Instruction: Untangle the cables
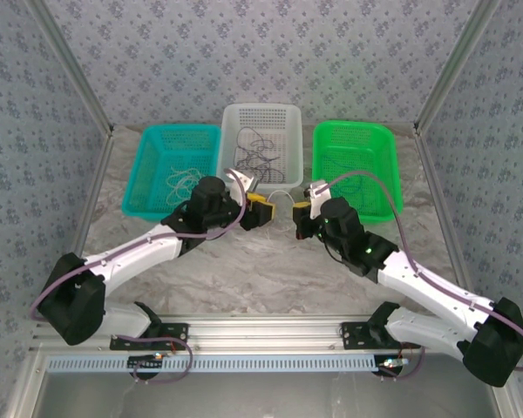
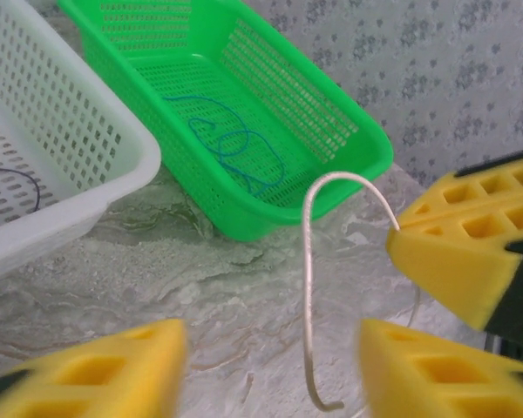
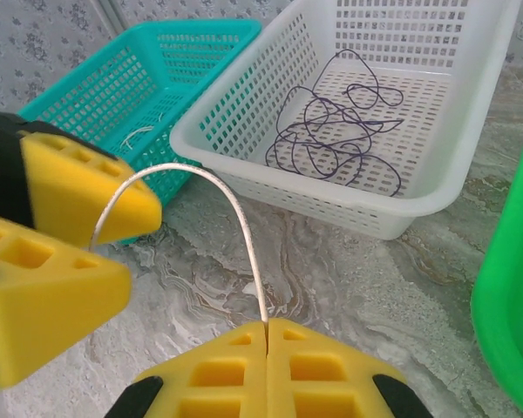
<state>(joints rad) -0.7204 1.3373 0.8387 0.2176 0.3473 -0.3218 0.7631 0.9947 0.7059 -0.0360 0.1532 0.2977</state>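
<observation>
A whitish cable [image 3: 211, 178] arches over the marbled table between my two grippers. My right gripper [image 3: 267, 331] is shut on it partway along, the wire pinched between the yellow pads. One end of the cable hangs down, hooked at its tip, in the gap of my left gripper [image 2: 272, 359], which is open; its fingers [image 2: 96, 374] stand apart on both sides. From above, the left gripper [image 1: 263, 210] and right gripper [image 1: 302, 210] face each other in front of the white basket [image 1: 289, 111]. Dark purple cables [image 3: 331, 131] lie looped in that basket.
A teal basket [image 1: 148, 165] at the left holds whitish cables [image 1: 181, 181]. A green basket [image 1: 392, 165] at the right holds a blue cable [image 2: 235, 148]. All three baskets stand in a row at the back, and patterned walls close in the sides.
</observation>
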